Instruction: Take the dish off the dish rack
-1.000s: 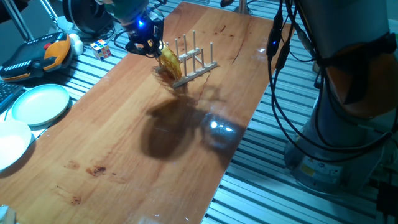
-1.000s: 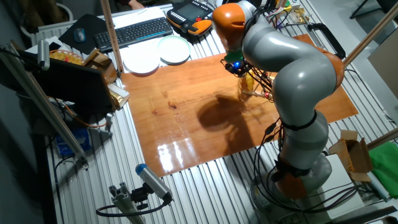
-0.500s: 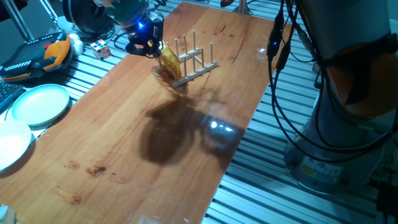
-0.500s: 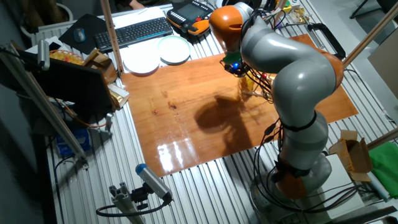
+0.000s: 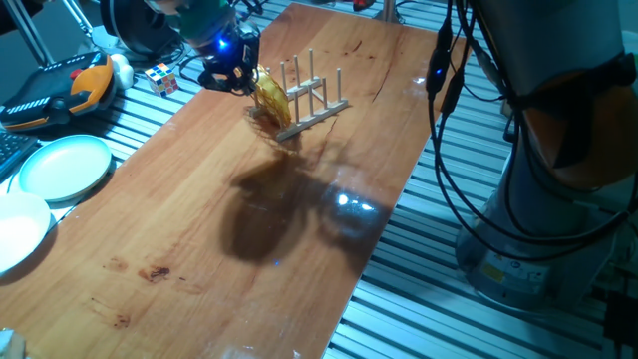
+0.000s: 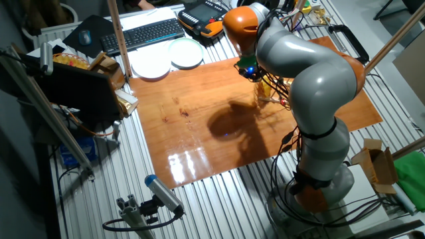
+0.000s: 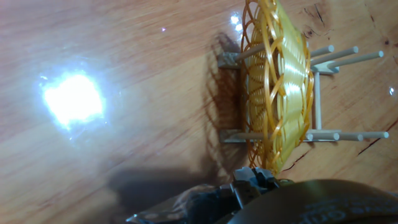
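The pincer [image 5: 231, 78] hangs at the far end of the wooden surface [image 5: 199, 229], just beside the dish [image 5: 271, 98] and slightly above it. Whether its jaws are apart or together cannot be told: the fixed views show only the dark hand body with a blue light, and the hand view shows only a dark part of the hand along the lower edge.

The dish, a yellow woven wicker plate, stands on edge in the dish rack [image 5: 311, 100], at the end slot nearest the pincer. In the hand view the dish [image 7: 277, 87] sits between the thin pegs of the dish rack [image 7: 339, 134], its rim reaching down toward the dark hand part.

Off the surface, on the slatted bench, lie a pale green plate [image 5: 65, 167], a white plate [image 5: 20, 231] and a small coloured cube [image 5: 162, 79]. The grey arm [image 6: 299, 70] bends over the surface.
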Controlling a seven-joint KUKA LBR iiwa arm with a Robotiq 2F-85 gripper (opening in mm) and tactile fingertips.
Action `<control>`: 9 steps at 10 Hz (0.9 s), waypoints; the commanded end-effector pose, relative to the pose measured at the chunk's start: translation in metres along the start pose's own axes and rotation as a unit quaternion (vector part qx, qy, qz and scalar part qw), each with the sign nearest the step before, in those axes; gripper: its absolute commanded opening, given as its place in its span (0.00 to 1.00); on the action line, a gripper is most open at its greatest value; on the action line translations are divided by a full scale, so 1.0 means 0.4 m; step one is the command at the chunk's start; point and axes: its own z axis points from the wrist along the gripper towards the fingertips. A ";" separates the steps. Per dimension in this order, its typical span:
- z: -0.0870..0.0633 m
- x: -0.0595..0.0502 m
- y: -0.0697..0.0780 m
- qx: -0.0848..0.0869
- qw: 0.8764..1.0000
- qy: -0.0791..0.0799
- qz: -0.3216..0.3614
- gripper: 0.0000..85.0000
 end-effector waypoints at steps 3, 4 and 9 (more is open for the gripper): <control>-0.001 0.000 -0.001 0.006 1.000 -0.004 0.011 0.01; -0.001 0.000 -0.001 0.005 1.000 -0.004 0.015 0.01; -0.001 0.000 -0.001 0.007 1.000 -0.013 0.024 0.01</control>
